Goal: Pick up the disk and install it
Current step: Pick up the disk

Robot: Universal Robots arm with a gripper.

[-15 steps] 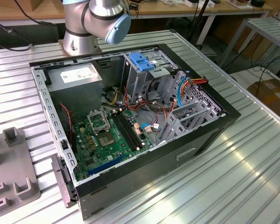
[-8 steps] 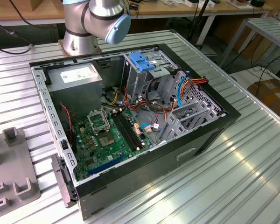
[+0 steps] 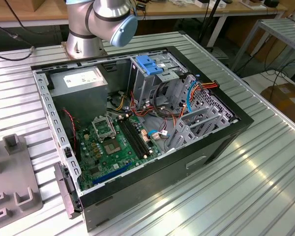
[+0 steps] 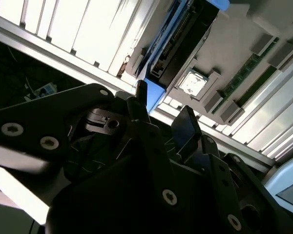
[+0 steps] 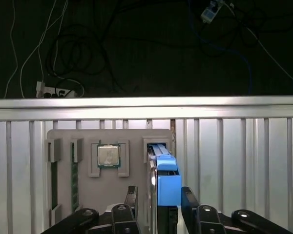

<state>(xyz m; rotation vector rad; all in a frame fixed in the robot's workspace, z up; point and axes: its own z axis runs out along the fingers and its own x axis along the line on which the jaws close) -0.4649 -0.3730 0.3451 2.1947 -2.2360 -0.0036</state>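
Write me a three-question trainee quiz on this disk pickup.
1. True or false: the disk already sits inside the computer case.
2. Which part lies in the grey holder beside the disk? A) processor chip B) fan C) screwdriver
3. Fill in: the gripper has its fingers on ____ sides of the disk.
Key: 1 false; 2 A; 3 both.

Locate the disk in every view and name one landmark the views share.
Exterior view: the grey fixture tray that carries it lies at the exterior view's left edge.
First wrist view: the disk stands on edge in a slot of the tray, between the fingers of the open gripper.
Second wrist view: the disk runs away from the gripper across the tray.
Shared landmark: the grey fixture tray.
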